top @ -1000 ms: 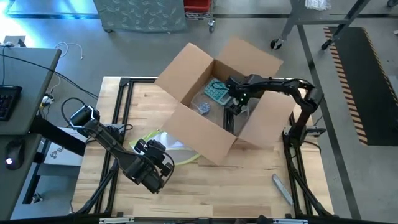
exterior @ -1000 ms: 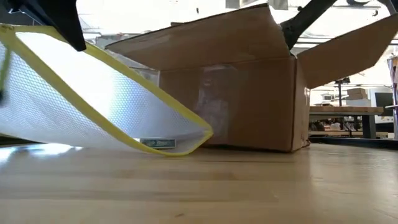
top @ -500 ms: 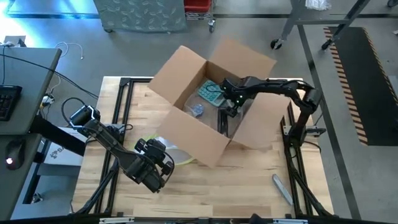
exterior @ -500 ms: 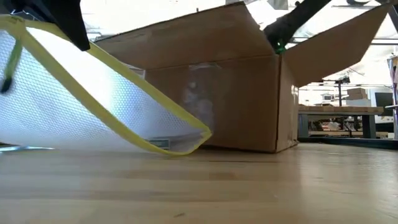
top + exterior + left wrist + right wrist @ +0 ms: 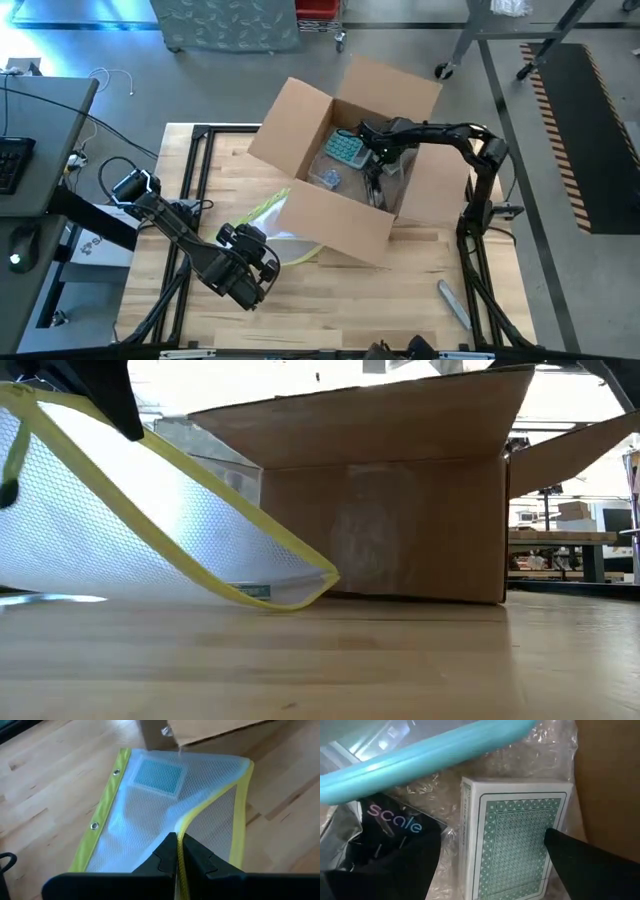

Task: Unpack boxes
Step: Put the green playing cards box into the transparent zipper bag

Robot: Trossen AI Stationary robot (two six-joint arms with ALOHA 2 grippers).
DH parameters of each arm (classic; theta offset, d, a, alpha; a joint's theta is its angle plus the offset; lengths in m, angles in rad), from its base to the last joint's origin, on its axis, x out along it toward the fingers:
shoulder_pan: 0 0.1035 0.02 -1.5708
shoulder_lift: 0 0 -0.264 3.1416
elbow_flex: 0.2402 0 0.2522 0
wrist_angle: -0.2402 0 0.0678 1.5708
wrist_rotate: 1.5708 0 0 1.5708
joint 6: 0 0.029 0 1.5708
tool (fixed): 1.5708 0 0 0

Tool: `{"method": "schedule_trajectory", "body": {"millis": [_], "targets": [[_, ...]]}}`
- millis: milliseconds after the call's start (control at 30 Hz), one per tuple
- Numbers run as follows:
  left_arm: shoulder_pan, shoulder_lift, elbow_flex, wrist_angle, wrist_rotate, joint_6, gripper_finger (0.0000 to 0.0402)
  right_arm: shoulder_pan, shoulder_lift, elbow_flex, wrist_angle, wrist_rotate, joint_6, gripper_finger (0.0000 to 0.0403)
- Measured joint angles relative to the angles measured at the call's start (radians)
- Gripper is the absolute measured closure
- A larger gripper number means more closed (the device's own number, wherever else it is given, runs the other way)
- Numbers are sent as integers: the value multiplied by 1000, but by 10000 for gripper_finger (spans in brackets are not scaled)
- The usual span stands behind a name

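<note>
The brown cardboard box (image 5: 335, 215) stands open on the wooden tabletop (image 5: 400, 300), toward the far edge and a little right of the middle, turned at an angle to the table's edges. Its 4 flaps are spread outward; the far flaps reach past the far edge of the tabletop. In the low view its near wall (image 5: 385, 525) carries a patch of clear tape and rests flat on the wood.

Inside the box lie a teal object (image 5: 347, 148), some crinkly clear plastic film (image 5: 326, 178) and, seen from the right wrist, a pack of playing cards (image 5: 515, 837) with a green patterned back, lying on the film next to the box's cardboard wall. A black item printed with the word "scale" (image 5: 395, 822) lies just beside the pack, under a curved teal edge.

The right gripper (image 5: 375, 185) reaches down into the box from the right side, its fingers (image 5: 585, 857) spread wide on either side of the card pack, with nothing grasped.

Just beside the box's near-left corner lies a clear mesh sleeve with a yellow edge (image 5: 275, 225). The left gripper (image 5: 177, 852), near the left part of the near edge, is clenched on the sleeve's yellow edge, lifting that end so the sleeve slopes down to the wood by the box.

A small grey tool (image 5: 452, 303) lies near the near-right corner.
</note>
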Motion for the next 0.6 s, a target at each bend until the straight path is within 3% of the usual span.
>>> {"method": "schedule_trajectory", "body": {"millis": [267,400,600], "targets": [[-1,0,0,6,-3,1,402,-9,18,0,26,-64,-123,59],[-1,0,0,6,-26,2,402,-6,18,-21,84,28,-147,62],[-1,0,0,19,-43,24,402,-18,20,-54,135,51,-202,74]]}}
